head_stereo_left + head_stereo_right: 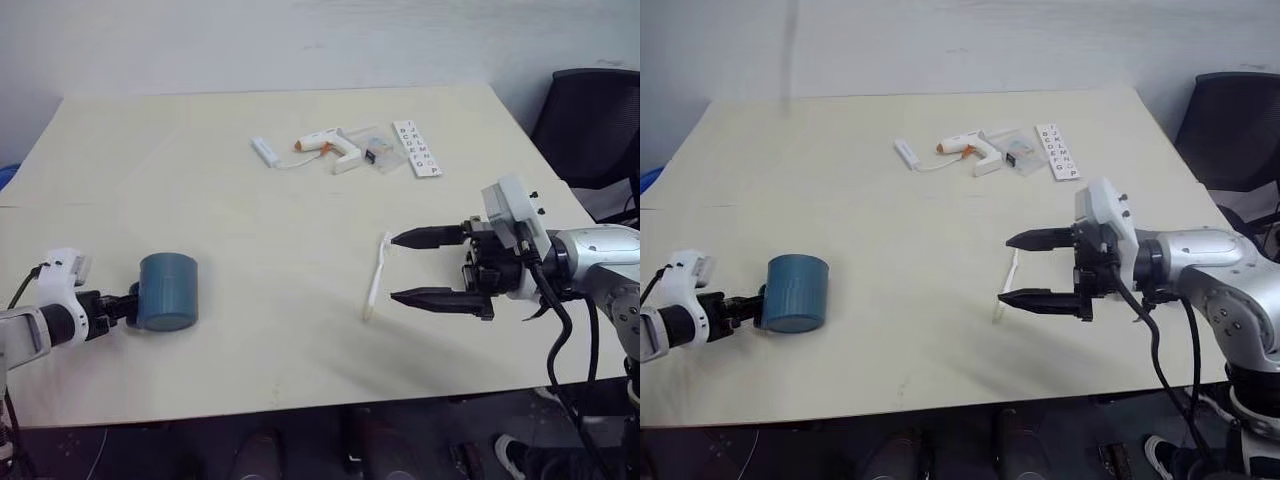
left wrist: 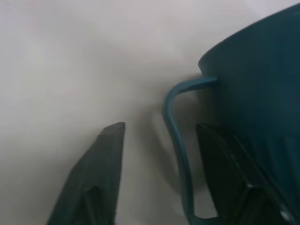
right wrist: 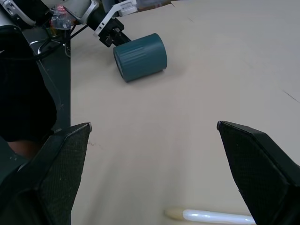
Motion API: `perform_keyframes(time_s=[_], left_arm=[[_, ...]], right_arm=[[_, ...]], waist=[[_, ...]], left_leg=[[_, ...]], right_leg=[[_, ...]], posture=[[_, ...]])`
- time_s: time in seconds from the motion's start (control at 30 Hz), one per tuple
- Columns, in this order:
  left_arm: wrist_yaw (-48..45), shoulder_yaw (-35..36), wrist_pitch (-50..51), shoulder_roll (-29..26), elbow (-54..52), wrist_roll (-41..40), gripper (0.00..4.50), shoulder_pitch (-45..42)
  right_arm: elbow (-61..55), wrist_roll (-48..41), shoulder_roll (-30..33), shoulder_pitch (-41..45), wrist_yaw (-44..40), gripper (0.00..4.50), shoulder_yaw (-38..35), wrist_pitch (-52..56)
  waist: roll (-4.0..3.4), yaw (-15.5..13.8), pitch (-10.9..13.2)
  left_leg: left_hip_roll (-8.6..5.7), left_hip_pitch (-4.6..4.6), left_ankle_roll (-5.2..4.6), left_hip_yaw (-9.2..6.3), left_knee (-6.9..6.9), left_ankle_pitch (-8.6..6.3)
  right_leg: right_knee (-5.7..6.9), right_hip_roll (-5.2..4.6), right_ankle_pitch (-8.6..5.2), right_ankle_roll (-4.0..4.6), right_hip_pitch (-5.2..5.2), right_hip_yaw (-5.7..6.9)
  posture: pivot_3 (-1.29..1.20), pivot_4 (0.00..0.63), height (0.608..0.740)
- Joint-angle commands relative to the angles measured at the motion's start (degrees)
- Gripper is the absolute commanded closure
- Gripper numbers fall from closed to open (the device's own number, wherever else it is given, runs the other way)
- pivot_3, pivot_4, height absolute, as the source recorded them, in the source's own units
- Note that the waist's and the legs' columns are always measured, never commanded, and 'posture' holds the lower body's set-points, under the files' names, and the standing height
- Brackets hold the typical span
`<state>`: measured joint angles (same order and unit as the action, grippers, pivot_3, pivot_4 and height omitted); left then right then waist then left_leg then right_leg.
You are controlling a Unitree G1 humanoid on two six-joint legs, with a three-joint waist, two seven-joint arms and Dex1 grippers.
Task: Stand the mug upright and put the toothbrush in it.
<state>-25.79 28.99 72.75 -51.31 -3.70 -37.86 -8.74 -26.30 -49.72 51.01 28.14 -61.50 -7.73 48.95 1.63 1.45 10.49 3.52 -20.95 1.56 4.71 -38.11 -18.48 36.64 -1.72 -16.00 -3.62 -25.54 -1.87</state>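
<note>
Left wrist view showed the left gripper with its two black fingers set either side of the mug's thin loop handle, one finger against the mug wall and the other out over the bare table, a gap visible between them, so nothing was clamped yet. The mug lay near the left front corner of the table, apparently on its side, so taking it by the handle looked to me like a way to turn it upright. The right gripper hung wide open and empty above the table toward the right edge, fingers pointing across at the toothbrush, which lay flat just off its fingertips, probably waiting its turn. A glue gun and a lettered strip sat close together near the far edge.
</note>
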Motion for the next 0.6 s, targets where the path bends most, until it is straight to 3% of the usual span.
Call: perform_keyframes(time_s=[0.03, 0.2, 0.4, 0.6], left_arm=[[-1.2, -1.6, 0.3, 0.7, 0.9, 0.3, 3.03, -0.2], [-0.2, 0.1, 1.5, 2.6, -0.2, -0.9, 4.46, -3.8], [-3.1, 0.9, -2.9, 4.2, -6.1, -2.5, 4.46, -5.0], [0.4, -0.8, -23.6, 16.9, -14.7, -0.9, 4.46, -14.6]], right_arm=[[-2.1, -1.5, 1.0, -0.7, 0.5, 0.0, -2.3, -0.5], [-2.9, 0.2, 1.6, -2.8, 0.6, 0.0, -1.6, -1.9], [-3.1, 0.1, 1.8, -3.9, 1.3, 0.0, -2.1, -2.5], [-3.9, 1.9, 2.1, -5.5, 2.6, 0.0, -1.6, -3.5]], waist=[[0.0, 0.1, 0.0], [0.05, 0.0, 0.0], [0.08, 0.2, 0.0], [0.13, -0.8, 0.0]], left_leg=[[0.0, 0.0, 0.01, 0.0, 0.0, 0.0], [-0.01, -0.07, 0.01, -0.05, -0.03, 0.0], [0.0, -0.12, 0.03, -0.05, -0.04, -0.02], [-0.01, -0.23, 0.03, -0.04, -0.15, -0.01]], right_leg=[[-0.01, 0.0, 0.0, 0.0, 0.0, 0.0], [-0.04, 0.07, 0.0, 0.0, -0.01, 0.02], [-0.12, 0.09, 0.02, -0.04, -0.03, 0.0], [-0.13, 0.16, 0.06, -0.1, 0.0, 0.04]], posture=[[0.0, 0.15, 0.74], [0.0, 0.15, 0.74], [0.0, 0.15, 0.74], [0.0, 0.15, 0.74]])
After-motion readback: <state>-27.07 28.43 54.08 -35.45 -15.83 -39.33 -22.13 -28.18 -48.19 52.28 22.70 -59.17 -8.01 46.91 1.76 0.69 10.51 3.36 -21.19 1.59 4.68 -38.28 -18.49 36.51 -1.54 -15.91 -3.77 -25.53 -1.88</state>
